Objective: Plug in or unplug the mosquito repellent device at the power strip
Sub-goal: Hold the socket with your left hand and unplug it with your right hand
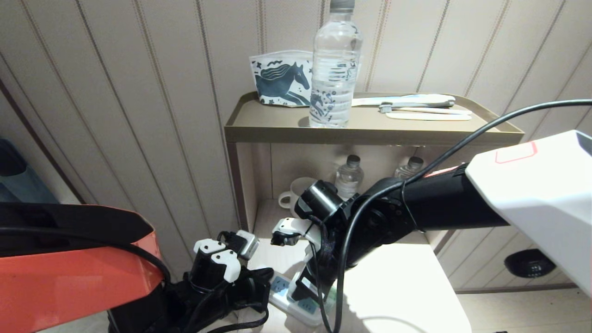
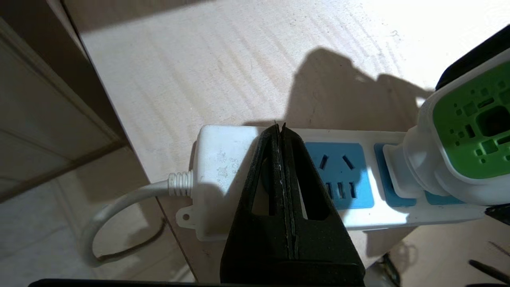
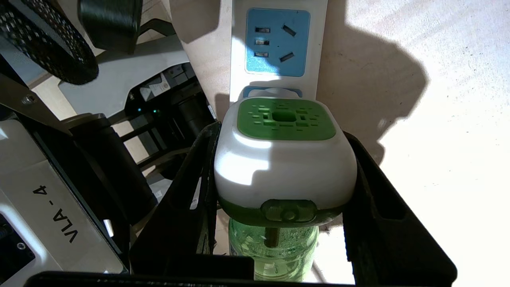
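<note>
Clenched on nothing, the left hand (image 2: 279,131) hovers over the power strip (image 2: 223,159) while the right hand (image 3: 281,167) grasps the plugged-in mosquito repellent device (image 3: 285,159).

The mosquito repellent device (image 2: 450,159) sits plugged into the power strip (image 2: 223,159)

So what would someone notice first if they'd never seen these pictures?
Probably the white mosquito repellent device with its bright green top, sitting in the power strip on the pale surface, with the right gripper closed around its sides. Next, the left gripper, jaws pressed together, hovering over the strip's cord end. In the head view, a tall clear water bottle stands on the shelf behind.
</note>
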